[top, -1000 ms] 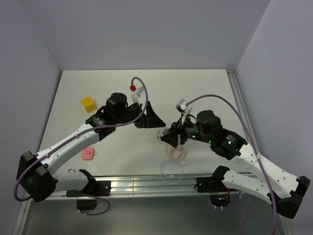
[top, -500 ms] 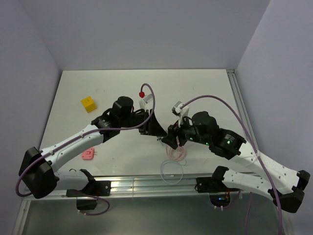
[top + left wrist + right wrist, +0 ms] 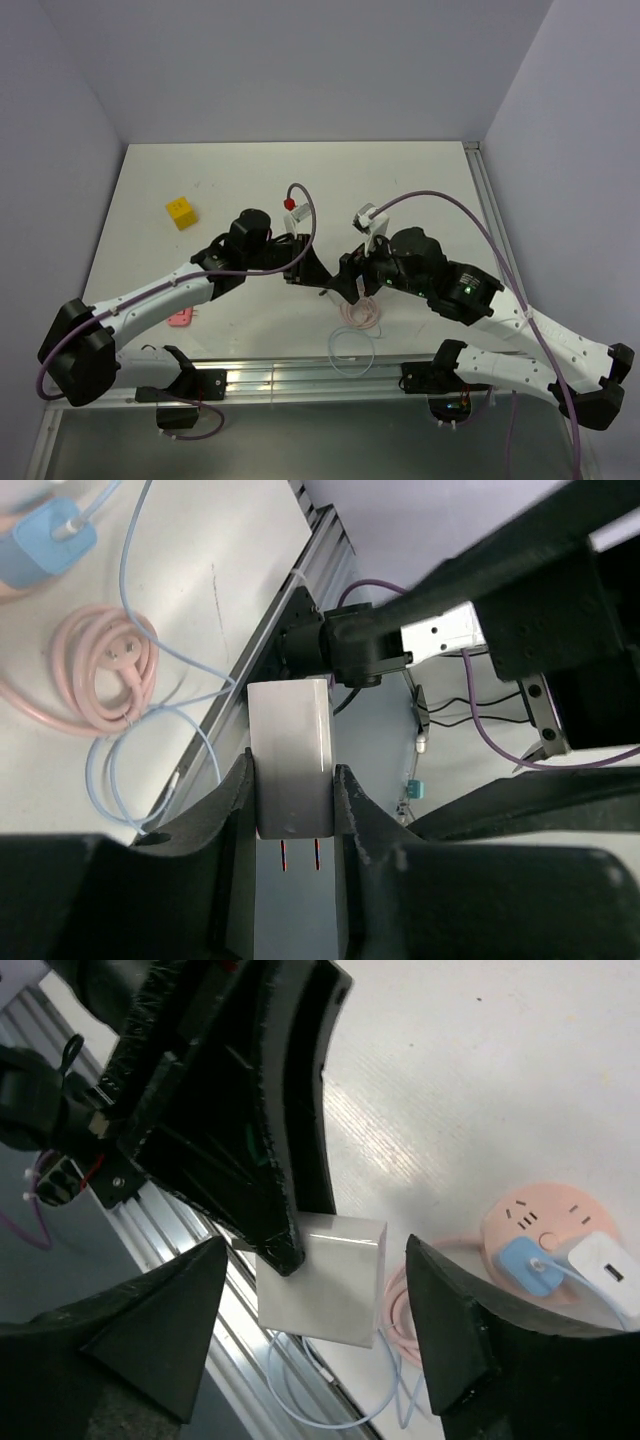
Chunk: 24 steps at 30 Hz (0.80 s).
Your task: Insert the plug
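My left fingers clamp the white block, probably to steady it, while my right fingers stand open nearby.

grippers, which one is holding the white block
The left gripper: its jaws clamp the white block. The right gripper has open jaws, not touching it.

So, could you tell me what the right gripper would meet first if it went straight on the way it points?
Most likely the white adapter block, held between the fingers of the left gripper directly ahead, though depth is hard to judge.
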Each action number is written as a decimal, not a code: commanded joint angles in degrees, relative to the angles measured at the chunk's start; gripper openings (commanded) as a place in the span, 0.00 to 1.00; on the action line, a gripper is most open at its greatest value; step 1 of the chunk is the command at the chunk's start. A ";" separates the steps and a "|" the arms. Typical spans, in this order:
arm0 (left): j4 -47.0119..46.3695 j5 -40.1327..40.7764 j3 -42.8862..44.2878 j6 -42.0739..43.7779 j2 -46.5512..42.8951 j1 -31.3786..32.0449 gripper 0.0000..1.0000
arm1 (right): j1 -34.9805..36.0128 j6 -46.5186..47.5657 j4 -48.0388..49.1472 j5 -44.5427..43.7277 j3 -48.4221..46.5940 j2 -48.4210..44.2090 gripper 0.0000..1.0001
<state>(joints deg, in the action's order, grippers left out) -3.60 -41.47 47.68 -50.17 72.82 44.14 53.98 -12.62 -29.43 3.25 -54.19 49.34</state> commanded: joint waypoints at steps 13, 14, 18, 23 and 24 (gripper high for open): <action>-14.60 -12.05 -2.51 14.66 -11.82 -2.74 0.00 | -19.70 -9.86 6.83 40.73 4.53 -7.33 0.72; -14.68 -13.18 -2.51 15.10 -12.26 -2.66 0.00 | -19.70 -10.66 8.93 42.09 4.71 -7.16 0.71; -17.76 -15.65 -2.68 15.28 -13.58 -2.66 0.00 | -19.70 -12.16 11.24 46.14 5.24 -5.50 0.69; -18.64 -17.41 -1.81 15.63 -12.97 -1.78 0.00 | -19.70 -15.15 16.41 51.15 6.29 -3.90 0.68; -18.99 -17.67 -1.72 15.81 -12.44 -1.25 0.00 | -19.70 -15.33 16.51 51.16 6.21 -3.64 0.67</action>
<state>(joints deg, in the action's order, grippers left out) -17.34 -55.77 44.58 -36.12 60.62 41.82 34.57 -25.36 -19.03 48.88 -48.18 45.74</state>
